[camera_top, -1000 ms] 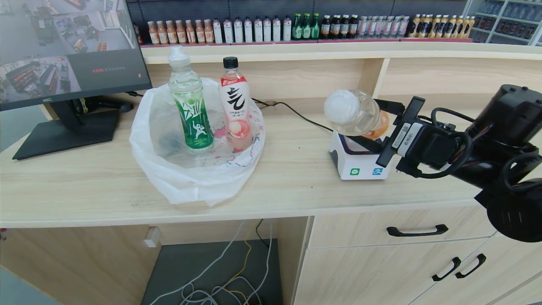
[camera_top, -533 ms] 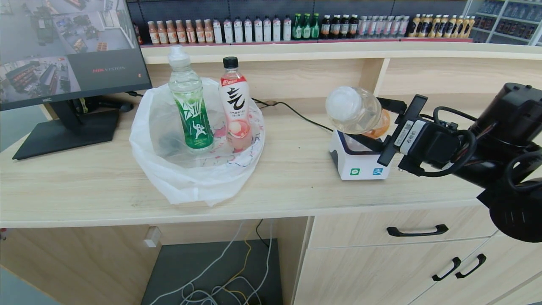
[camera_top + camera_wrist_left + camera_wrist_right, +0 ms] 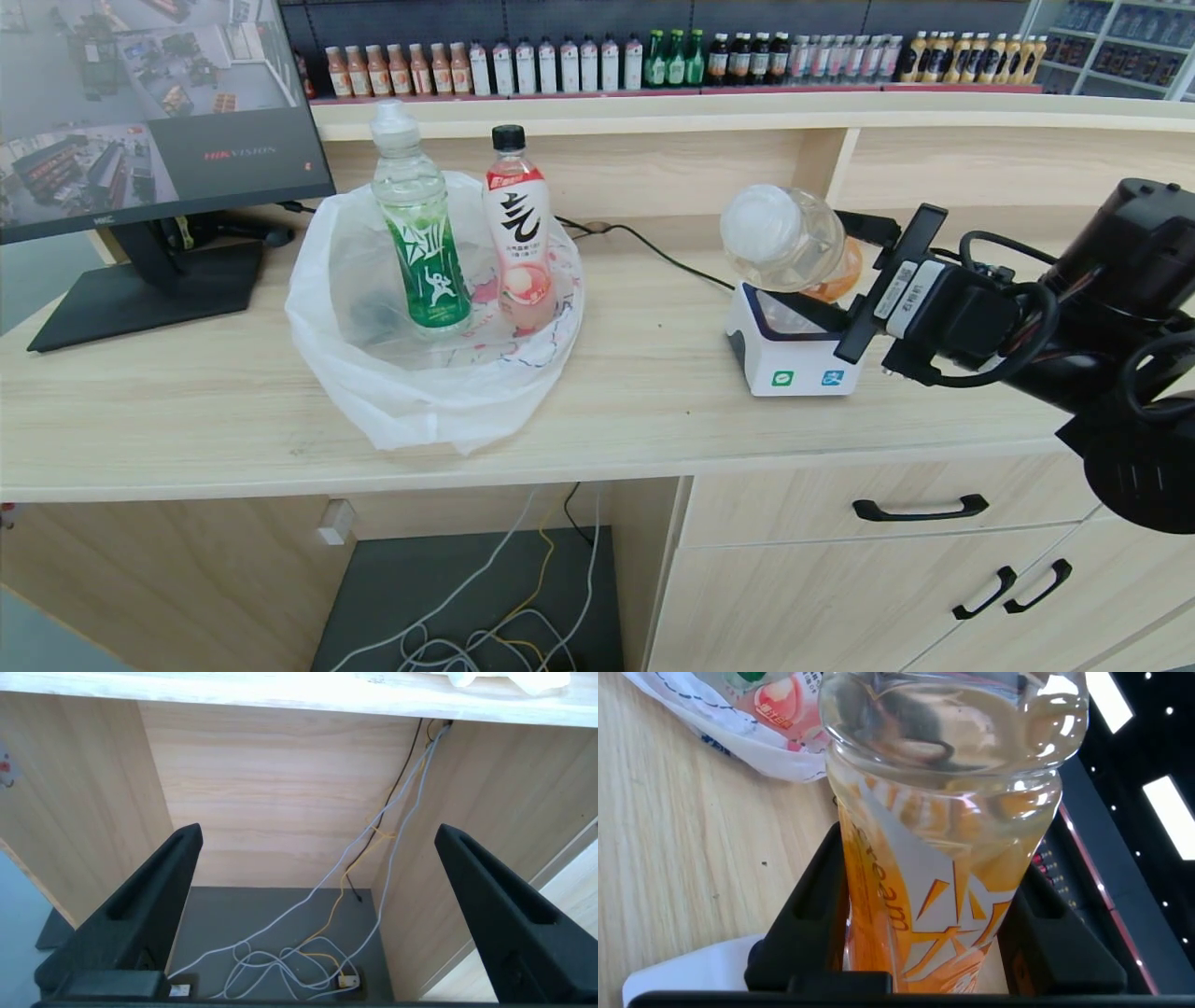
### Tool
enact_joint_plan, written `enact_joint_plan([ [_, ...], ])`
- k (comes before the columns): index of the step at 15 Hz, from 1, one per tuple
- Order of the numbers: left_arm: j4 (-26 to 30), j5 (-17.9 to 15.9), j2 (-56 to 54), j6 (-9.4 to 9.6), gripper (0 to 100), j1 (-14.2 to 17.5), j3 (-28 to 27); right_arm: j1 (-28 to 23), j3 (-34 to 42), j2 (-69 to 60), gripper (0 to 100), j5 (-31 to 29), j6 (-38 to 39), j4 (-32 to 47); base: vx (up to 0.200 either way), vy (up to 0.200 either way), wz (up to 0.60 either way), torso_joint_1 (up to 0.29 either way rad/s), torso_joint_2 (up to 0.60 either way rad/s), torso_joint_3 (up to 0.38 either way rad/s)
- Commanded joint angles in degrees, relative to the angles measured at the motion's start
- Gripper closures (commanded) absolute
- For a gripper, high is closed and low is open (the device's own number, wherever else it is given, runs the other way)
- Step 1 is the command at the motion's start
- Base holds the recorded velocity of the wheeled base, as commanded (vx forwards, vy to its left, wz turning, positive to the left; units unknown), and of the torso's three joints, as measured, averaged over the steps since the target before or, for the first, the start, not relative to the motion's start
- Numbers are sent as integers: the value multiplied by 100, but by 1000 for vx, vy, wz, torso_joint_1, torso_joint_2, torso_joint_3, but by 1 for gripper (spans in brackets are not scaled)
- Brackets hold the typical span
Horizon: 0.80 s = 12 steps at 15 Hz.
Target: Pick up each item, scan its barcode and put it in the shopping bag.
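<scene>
The wooden counter [image 3: 653,411] carries the whole job. On it, toward 9 o'clock from the scanner, the white shopping bag [image 3: 411,401] lies open with two bottles standing upright inside: a green-labelled bottle [image 3: 420,243] and, just beside it at 3 o'clock, a peach-labelled bottle [image 3: 519,243]. By the look of it those two items are dealt with.

The third item, an orange-labelled bottle [image 3: 784,243], is clamped in the right gripper [image 3: 831,271]. One finger sits on each side of its label, and the bottle lies on its side with the cap pointing toward 9 o'clock. It hangs just above the white scanner [image 3: 794,359], at the scanner's 12 o'clock, and appears not to touch it. So the step in hand seems to be the scan. What is left is to carry this bottle across to the bag and set it in. No other loose item is seen on the counter.

The left gripper [image 3: 318,845] hangs low with its fingers spread wide and nothing between them, facing the recess under the counter where cables [image 3: 308,952] trail.

Against the earlier frames, the right gripper and its bottle have drifted slightly toward 2 o'clock over the scanner, a small shift. The bag, its two bottles and the scanner have not moved.
</scene>
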Motion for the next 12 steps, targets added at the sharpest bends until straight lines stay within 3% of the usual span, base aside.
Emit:
enact_joint_plan([
  [1,0,0,-2,0,0,-1,0,-4,3,-14,100,1,0,-2,0,0,0,0,0,0],
  [8,0,0,-2,0,0,-1,0,22,-85,-190,100,-113,255,-2,0,0,0,0,0,0],
  [12,0,0,-2,0,0,-1,0,110,-156,-497,100,-351,949,-11,0,0,0,0,0,0],
])
